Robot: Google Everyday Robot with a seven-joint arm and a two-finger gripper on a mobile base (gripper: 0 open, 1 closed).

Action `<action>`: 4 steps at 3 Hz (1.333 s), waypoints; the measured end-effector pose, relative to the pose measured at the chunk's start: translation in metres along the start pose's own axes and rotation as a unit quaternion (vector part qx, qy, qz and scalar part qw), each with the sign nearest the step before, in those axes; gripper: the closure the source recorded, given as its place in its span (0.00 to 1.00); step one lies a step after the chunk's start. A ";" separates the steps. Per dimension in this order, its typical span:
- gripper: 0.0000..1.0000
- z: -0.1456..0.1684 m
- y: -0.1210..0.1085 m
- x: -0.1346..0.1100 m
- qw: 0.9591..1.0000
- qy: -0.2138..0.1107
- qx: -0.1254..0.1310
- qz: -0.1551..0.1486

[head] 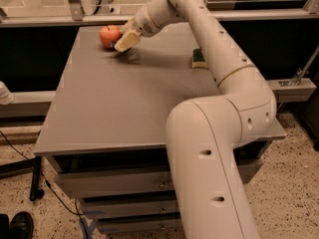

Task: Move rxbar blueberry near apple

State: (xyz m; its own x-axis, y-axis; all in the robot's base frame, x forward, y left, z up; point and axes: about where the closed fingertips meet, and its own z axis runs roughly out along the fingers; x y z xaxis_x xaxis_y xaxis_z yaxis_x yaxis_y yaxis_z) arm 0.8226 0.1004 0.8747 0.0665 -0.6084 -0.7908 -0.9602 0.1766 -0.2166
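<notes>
A: Where do we find the gripper (125, 40)?
B: At the far left of the table (124, 113), low over the top and just right of the apple (109, 35). The two look to touch or nearly so; we cannot say which

A: And the rxbar blueberry?
B: We cannot pick out a navy wrapper anywhere on the bare top. There is only a dark smudge on the surface right under the gripper, and that may be shadow. Our guess is that the bar sits in or beneath the gripper, hidden by its pale tip, so its long axis is not ours to read

A: Is the gripper clamped on it, then?
B: We cannot tell whether it is spread or closed

A: What does the next move hinge on?
B: On the gap between the gripper and the apple. If we do carry the bar, it lies hard by the apple, on its right and a little toward the camera, and we cannot say whether the release is already under way. The risk we see is nudging the apple, which would roll easily

A: Anything else up there?
B: The green-and-yellow sponge (199, 59), well apart to the right, and no concern of ours
</notes>
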 end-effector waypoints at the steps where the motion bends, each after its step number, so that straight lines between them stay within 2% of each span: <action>1: 0.16 0.000 -0.004 0.002 1.000 0.004 0.004 0.001; 2: 0.00 -0.002 -0.007 0.005 1.000 0.009 0.007 0.001; 3: 0.00 -0.011 -0.006 0.007 1.000 0.007 0.005 0.006; 4: 0.00 -0.040 -0.001 0.024 0.999 0.025 0.006 0.029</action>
State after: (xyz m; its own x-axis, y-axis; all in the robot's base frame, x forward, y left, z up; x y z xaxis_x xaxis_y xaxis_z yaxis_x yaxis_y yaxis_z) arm 0.8145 0.0546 0.8791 -0.0039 -0.6346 -0.7728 -0.9589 0.2218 -0.1772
